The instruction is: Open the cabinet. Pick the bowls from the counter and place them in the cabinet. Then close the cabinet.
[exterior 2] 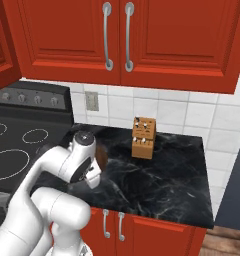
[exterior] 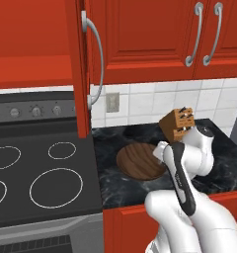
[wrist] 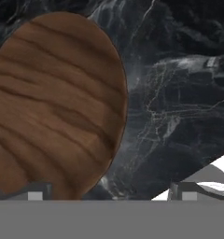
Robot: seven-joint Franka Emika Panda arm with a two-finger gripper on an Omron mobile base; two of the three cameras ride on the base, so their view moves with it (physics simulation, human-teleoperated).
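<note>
Wood-grain bowl (exterior: pixel 138 161) sits on the black marble counter (exterior 2: pixel 172 180), near the stovetop (exterior: pixel 41 183) edge, not yet lifted. My gripper (wrist: pixel 111 193) hovers low over its rim, fingers wide apart, holding nothing; one fingertip (wrist: pixel 35 192) is over the bowl, the other over bare counter. Cabinet door (exterior: pixel 81 64) above the stove stands open (opening looks done). Left by my reckoning: grab this bowl, shelve it, close up. Knife block (exterior 2: pixel 143 137) stands behind, well apart.
</note>
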